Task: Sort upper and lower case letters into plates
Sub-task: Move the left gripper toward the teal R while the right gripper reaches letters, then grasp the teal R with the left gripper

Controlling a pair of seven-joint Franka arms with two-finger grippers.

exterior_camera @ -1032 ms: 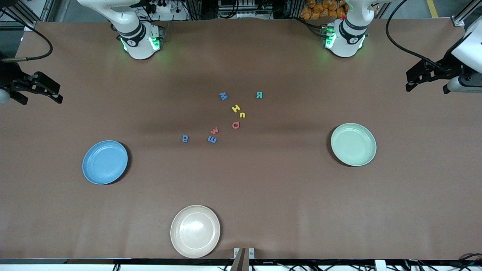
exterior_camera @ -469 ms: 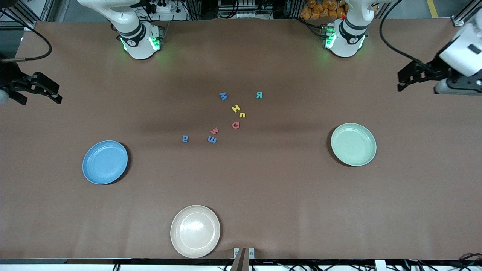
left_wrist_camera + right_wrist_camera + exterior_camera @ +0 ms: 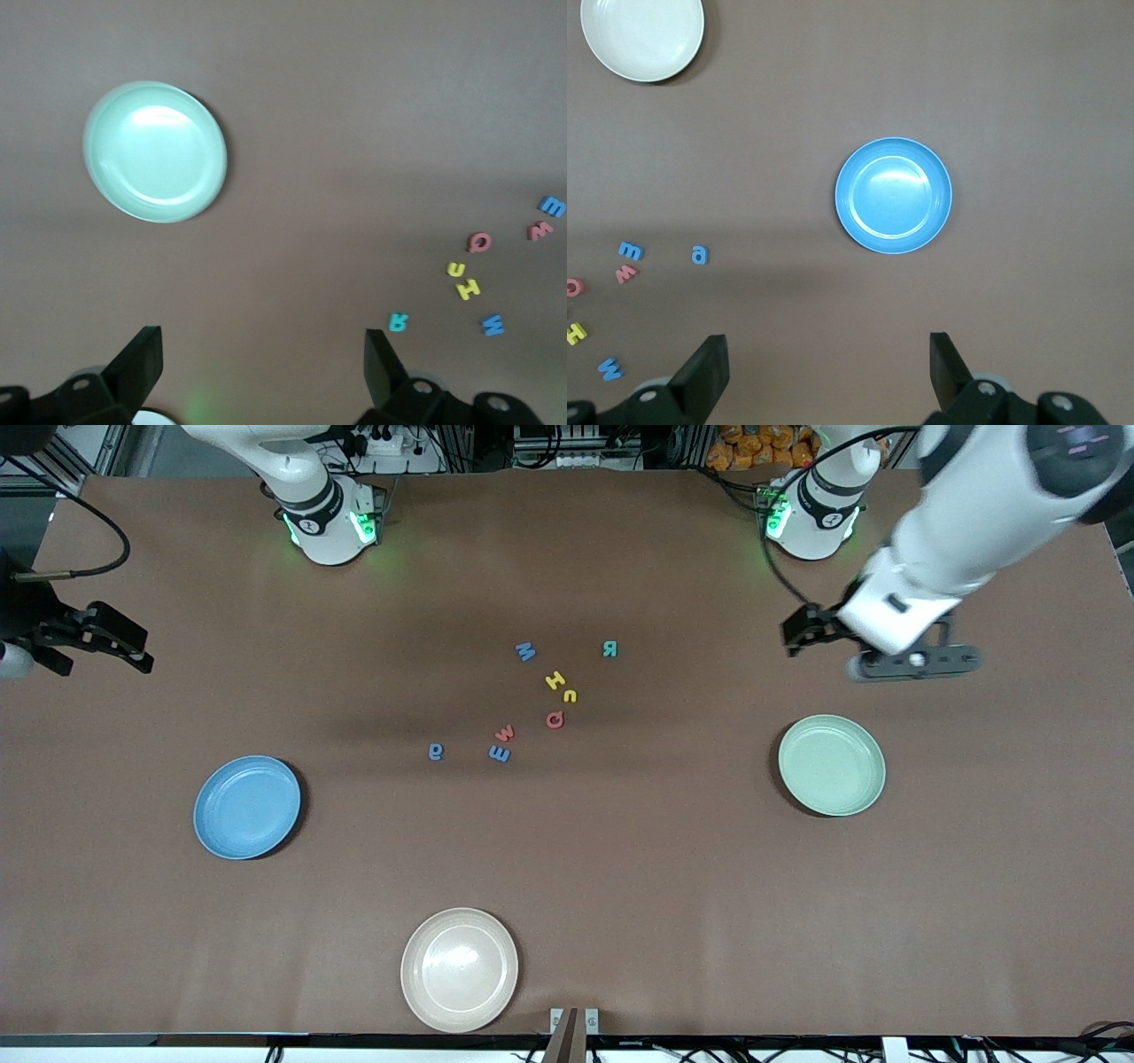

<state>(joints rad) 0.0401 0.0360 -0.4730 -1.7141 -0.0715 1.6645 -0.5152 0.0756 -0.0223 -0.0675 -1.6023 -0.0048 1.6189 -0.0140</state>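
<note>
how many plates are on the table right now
3: a medium blue round plate toward the right arm's end, a pale mint green round plate toward the left arm's end, and a beige round plate nearest the front camera.

even overhead light, soft shadows; left wrist view slightly blurred.

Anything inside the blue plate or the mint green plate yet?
No. The blue plate and the mint green plate both show bare insides; nothing covers them. All eight letters lie on the table between them.
</note>
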